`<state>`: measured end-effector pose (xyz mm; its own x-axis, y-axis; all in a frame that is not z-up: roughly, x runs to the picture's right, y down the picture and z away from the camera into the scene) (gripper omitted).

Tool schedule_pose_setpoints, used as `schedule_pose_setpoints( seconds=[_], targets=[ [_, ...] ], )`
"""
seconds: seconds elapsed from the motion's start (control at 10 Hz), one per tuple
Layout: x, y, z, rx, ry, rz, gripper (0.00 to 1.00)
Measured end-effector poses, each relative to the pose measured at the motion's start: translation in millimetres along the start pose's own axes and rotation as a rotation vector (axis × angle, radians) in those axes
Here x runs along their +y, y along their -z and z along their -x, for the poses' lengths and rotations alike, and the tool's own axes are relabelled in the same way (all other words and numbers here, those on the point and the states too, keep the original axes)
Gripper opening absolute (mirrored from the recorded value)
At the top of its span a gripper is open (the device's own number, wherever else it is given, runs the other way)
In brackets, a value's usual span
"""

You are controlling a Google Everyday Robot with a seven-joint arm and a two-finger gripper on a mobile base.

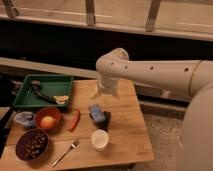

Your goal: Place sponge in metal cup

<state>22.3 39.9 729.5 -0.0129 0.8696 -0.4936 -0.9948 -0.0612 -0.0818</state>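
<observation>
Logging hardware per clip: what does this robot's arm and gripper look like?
The arm is a thick, smooth off-white tube with a rounded elbow joint and a row of small dark holes along its side. No cables or markings show. The gripper is the same pale colour, spreading into two open fingers above the table.
</observation>
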Motion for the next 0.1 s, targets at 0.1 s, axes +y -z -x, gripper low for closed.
schedule_pose_setpoints(
  seconds=[0.1],
  targets=[
    [-7.0,7.0,-1.4,-0.042,-0.030,-0.022,0.80]
  ],
)
